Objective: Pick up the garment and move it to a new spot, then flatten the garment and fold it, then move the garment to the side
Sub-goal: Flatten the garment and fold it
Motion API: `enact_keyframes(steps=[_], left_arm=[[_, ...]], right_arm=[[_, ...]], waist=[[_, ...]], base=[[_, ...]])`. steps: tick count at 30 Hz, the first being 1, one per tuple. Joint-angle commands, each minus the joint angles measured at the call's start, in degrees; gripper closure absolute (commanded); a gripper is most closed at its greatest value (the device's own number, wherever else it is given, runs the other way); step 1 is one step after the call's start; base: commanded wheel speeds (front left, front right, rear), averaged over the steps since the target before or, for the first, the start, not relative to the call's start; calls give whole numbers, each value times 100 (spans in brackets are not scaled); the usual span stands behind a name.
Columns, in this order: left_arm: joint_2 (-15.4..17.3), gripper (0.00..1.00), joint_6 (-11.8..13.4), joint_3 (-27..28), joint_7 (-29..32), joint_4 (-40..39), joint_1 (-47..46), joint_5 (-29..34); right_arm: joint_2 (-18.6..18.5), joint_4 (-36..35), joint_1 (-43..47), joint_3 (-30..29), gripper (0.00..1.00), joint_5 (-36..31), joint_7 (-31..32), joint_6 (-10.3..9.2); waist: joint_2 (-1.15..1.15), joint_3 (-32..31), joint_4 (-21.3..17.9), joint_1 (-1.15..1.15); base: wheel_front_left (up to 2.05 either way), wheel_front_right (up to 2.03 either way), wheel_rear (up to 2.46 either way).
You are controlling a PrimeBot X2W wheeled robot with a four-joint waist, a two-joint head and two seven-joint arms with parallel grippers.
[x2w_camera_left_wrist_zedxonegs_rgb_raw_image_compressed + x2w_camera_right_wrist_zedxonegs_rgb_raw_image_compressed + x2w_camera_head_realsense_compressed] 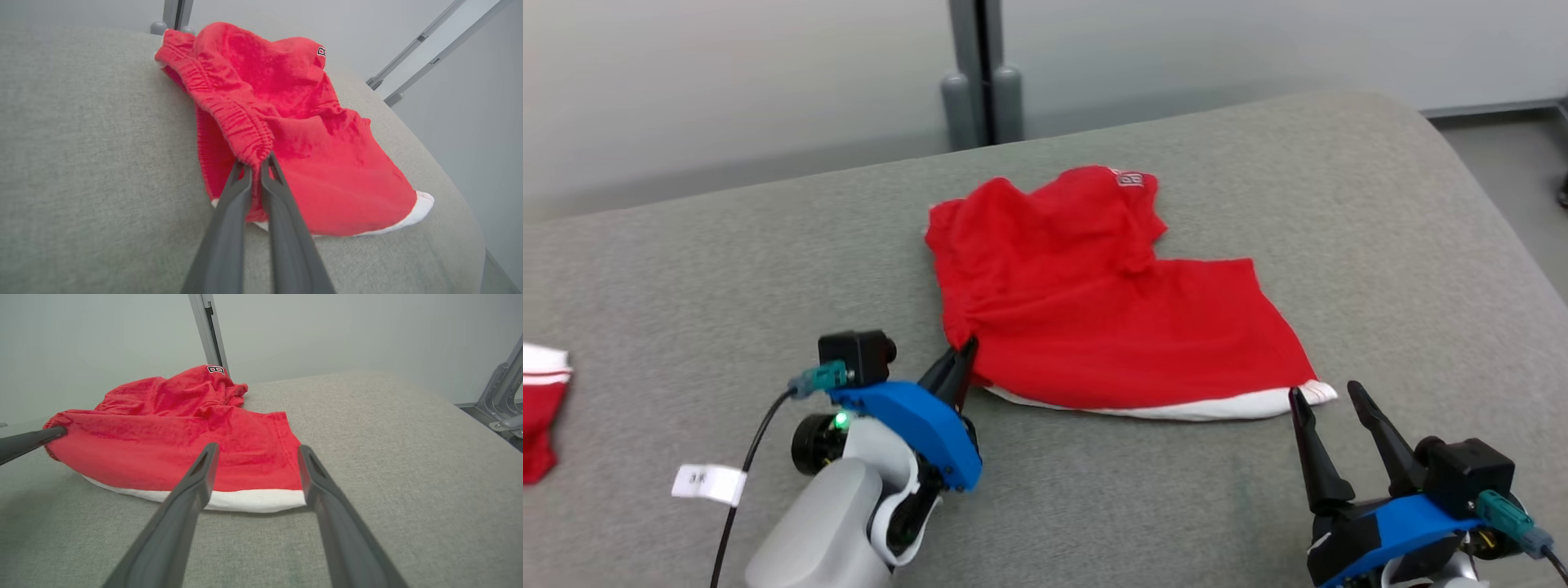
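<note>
The crumpled red fabric shorts with white hem (1111,327) lie in the middle of the grey padded surface (1176,506). The left gripper (256,161) is clamped on their elastic waistband (237,118). The right gripper (1325,394) stands apart beside the hem corner (286,500) and should pinch it fully before both lift evenly.

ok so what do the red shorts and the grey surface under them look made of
Red shorts: soft matte cloth, probably a light knit or woven sports fabric; it wrinkles and its waistband is gathered like elastic. Grey surface: matte woven upholstery, judging by the fine flecked weave and rounded padded-looking edge.
</note>
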Motion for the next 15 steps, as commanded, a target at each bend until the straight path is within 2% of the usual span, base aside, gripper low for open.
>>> enact_keyframes(steps=[1,5,9,15], left_arm=[[124,100,-40,-66,-48,-280,200,-69],[313,100,-32,-157,46,-983,753,-199],[453,100,158,-184,230,-1647,1213,-289],[791,100,877,-105,623,-3369,2133,-419]], right_arm=[[1,-62,59,-52,0,-66,39,1],[2,-168,146,-201,0,-75,113,1],[2,-228,188,-310,0,-55,134,1],[1,-288,214,-363,0,-9,169,1]], waist=[[0,-142,354,0],[0,-234,745,0],[0,-300,961,0],[0,-334,1088,0]], base=[[0,0,0],[0,0,0],[0,0,0],[0,0,0]])
